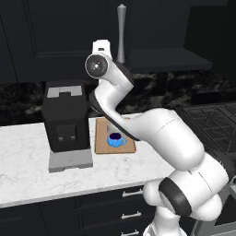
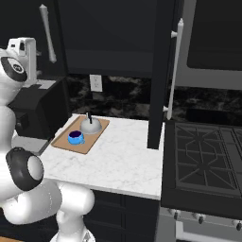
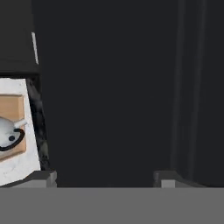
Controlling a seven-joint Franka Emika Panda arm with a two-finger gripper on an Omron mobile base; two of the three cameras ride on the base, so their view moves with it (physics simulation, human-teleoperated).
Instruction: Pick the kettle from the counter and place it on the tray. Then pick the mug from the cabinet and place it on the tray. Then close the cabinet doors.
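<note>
The light-brown tray (image 2: 71, 142) lies on the white marble counter (image 2: 118, 160). On it stand the silver-grey kettle (image 2: 90, 125) with its black handle and, in front of it, the blue mug (image 2: 75, 137). In the left base view the mug (image 1: 115, 139) shows on the tray (image 1: 102, 144) and my arm hides most of the kettle. My hand (image 1: 102, 47) is raised high against the left cabinet door (image 1: 60, 37), just left of its silver bar handle (image 1: 121, 32). The gripper (image 3: 105, 179) is open and empty, facing a dark door panel (image 3: 109, 87). The right door (image 2: 158, 71) stands open, edge-on over the counter.
A black machine (image 1: 67, 117) on a grey base (image 1: 70, 161) stands left of the tray. A dark stove (image 2: 203, 160) adjoins the counter on the right. Drawers with silver handles (image 1: 132, 191) run below the counter. A wall outlet (image 2: 96, 82) sits on the backsplash.
</note>
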